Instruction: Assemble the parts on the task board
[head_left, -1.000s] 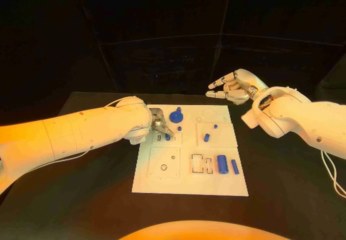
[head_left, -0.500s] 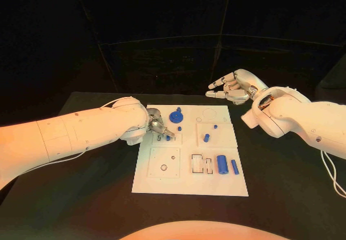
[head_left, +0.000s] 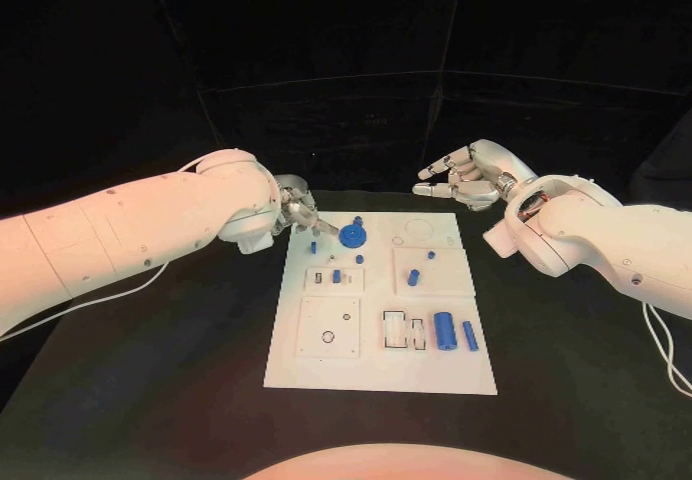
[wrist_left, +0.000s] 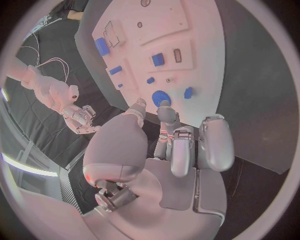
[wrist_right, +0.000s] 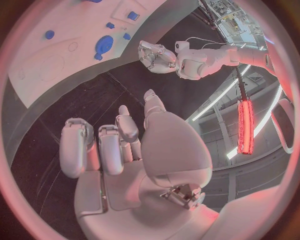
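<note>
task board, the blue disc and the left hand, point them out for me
task board (head_left: 378, 375), head view, bare white near edge
blue disc (head_left: 353, 238), head view, middle of its top face
left hand (head_left: 300, 212), head view, middle of the silver fingers

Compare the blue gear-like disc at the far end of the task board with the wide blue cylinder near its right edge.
The gear-like disc is round and lies flat with a small knob on top; the wide cylinder is long and lies on its side. The disc sits at the far end of the task board, close to the left hand; the cylinder lies nearer the robot, beside a thinner blue rod. Both are blue and untouched.
</note>
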